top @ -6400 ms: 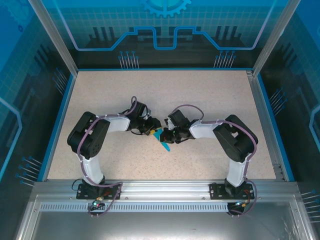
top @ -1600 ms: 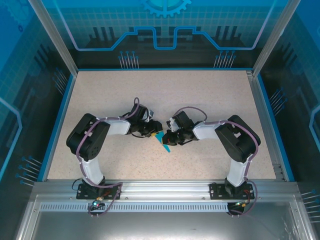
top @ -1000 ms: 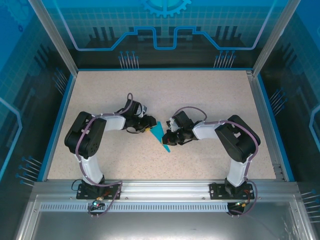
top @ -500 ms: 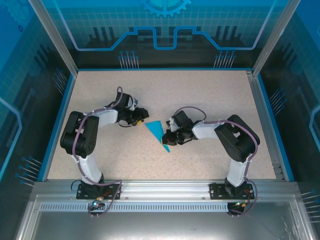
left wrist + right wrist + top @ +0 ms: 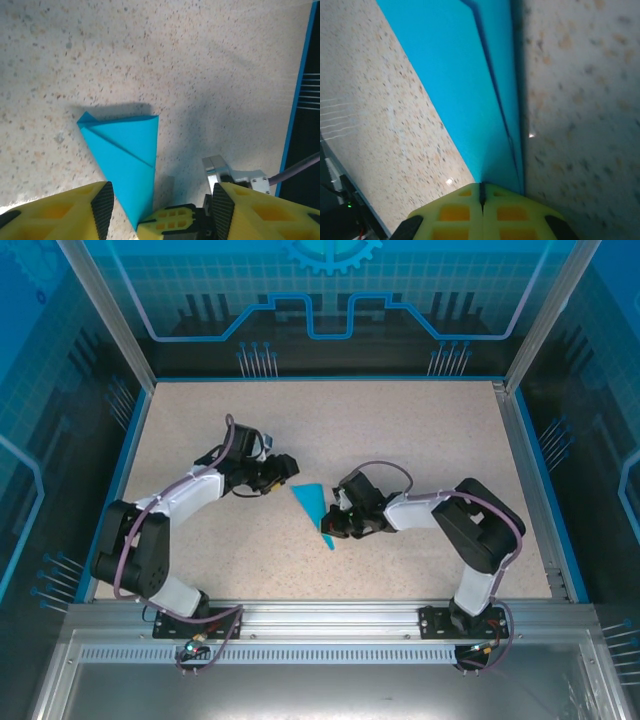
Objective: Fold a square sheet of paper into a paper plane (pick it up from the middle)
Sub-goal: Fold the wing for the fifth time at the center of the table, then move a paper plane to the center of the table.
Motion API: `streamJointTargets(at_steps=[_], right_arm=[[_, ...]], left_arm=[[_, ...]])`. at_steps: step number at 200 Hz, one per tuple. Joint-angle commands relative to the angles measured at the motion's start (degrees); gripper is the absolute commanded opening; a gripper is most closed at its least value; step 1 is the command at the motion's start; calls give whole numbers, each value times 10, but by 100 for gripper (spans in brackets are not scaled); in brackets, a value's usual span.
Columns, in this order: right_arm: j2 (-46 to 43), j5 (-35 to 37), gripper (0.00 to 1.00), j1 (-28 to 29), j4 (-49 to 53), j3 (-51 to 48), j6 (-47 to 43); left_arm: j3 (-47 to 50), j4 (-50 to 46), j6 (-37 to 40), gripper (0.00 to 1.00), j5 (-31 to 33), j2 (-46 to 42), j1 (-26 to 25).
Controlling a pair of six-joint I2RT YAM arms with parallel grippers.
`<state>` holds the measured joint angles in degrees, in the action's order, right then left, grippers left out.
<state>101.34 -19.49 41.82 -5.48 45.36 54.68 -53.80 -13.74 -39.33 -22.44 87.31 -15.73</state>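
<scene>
The paper plane is a narrow cyan dart lying flat on the speckled table, its sharp point toward the near edge. My right gripper is shut, its tips resting on the dart's right side near the point; in the right wrist view the closed yellow tips sit on the cyan paper. My left gripper hovers up and to the left of the dart, open and empty. The left wrist view shows its open jaws above the dart, with the right gripper's fingers at the point.
Blue rails and a raised frame border the table on the left, right and far sides. Bare tabletop stretches beyond the dart, and more lies toward the near edge.
My left gripper has opened wider and drawn back up and to the left. Most of the dart now lies uncovered. The right gripper stays shut on it.
</scene>
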Motion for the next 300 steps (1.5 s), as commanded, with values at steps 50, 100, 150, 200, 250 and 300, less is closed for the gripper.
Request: streamJointTargets(at_steps=[50, 100, 150, 200, 250, 300], right_arm=[[-154, 146, 19, -1, 144, -22, -62], [-207, 176, 37, -31, 144, -49, -76], [-205, 163, 52, -57, 121, -66, -79], [-195, 149, 56, -75, 111, -78, -80], [-188, 132, 58, -80, 91, -89, -78], [-181, 118, 60, -85, 91, -92, -83]], left_arm=[[-14, -100, -44, 62, 114, -33, -61], [-44, -173, -87, 71, 205, -26, -122], [-126, -296, -118, 80, 284, 31, -174], [-196, -352, -134, 88, 307, 99, -220], [-238, -374, -133, 89, 304, 154, -228], [-274, -413, -149, 92, 308, 196, -229]])
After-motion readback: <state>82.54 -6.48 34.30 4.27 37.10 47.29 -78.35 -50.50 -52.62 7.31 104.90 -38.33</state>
